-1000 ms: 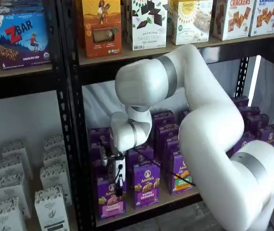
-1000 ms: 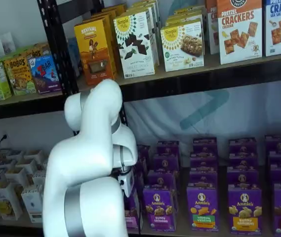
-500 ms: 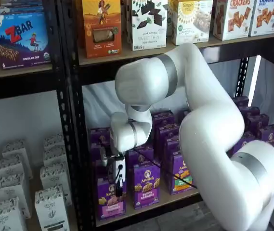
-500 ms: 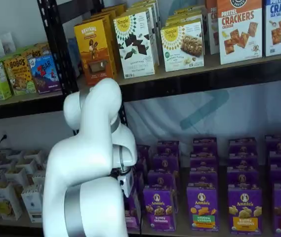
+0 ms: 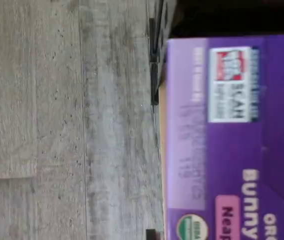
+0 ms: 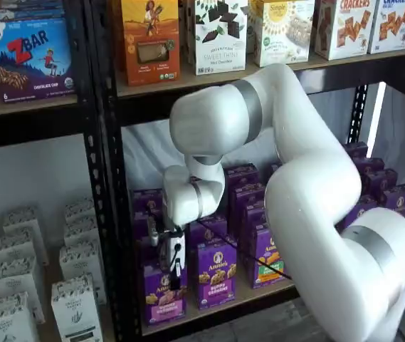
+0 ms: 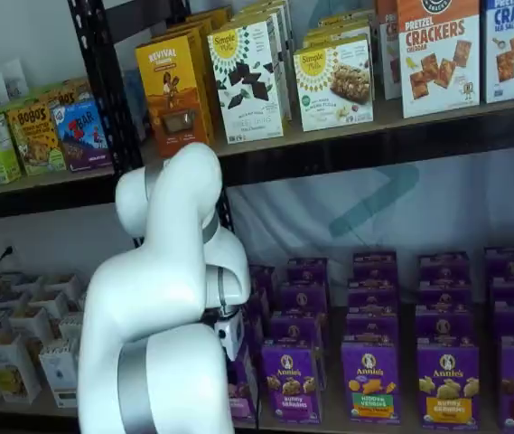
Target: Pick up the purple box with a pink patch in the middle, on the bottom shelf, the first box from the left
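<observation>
The purple box (image 6: 162, 296) with a pink patch stands upright at the left end of the bottom shelf (image 6: 255, 292), front row. My gripper (image 6: 173, 276) hangs from the white wrist low in front of it. One black finger lies across the box's upper front; the other is hidden, so I cannot tell whether the jaws are closed on it. In the wrist view the purple box (image 5: 231, 135) fills much of the picture very close, with a pink label and white lettering. In the other shelf view the arm (image 7: 162, 307) covers the gripper and most of that box.
More purple Annie's boxes (image 6: 216, 274) stand close beside and behind the target. A black upright post (image 6: 113, 214) rises just left of it. White boxes (image 6: 74, 306) fill the neighbouring bay. Grey wood floor (image 5: 72, 120) lies below the shelf edge.
The arm, gripper and box stand almost where they were a second ago; no movement of the fingers shows plainly.
</observation>
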`<state>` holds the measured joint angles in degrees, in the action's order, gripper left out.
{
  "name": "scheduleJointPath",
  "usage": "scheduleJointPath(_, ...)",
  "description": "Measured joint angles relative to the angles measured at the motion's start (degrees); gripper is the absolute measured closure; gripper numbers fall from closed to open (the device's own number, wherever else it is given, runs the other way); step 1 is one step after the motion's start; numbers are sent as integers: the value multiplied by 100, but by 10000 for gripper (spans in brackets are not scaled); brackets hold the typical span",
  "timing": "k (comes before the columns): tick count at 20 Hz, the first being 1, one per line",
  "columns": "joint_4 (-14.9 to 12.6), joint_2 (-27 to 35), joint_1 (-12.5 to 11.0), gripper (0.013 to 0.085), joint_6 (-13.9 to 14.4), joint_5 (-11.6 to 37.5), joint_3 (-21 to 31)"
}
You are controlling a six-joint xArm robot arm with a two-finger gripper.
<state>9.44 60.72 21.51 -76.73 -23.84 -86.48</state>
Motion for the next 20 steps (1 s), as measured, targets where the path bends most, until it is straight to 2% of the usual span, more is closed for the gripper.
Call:
scheduleJointPath(15,55,-5,-18,490,-70,104,45)
scheduleJointPath(18,62,-6,-13,570,-72,99,46)
scheduleJointPath(19,62,-6,-12,570,-70,95,43)
scheduleJointPath(20,62,-4,-9,610,-69,95,42)
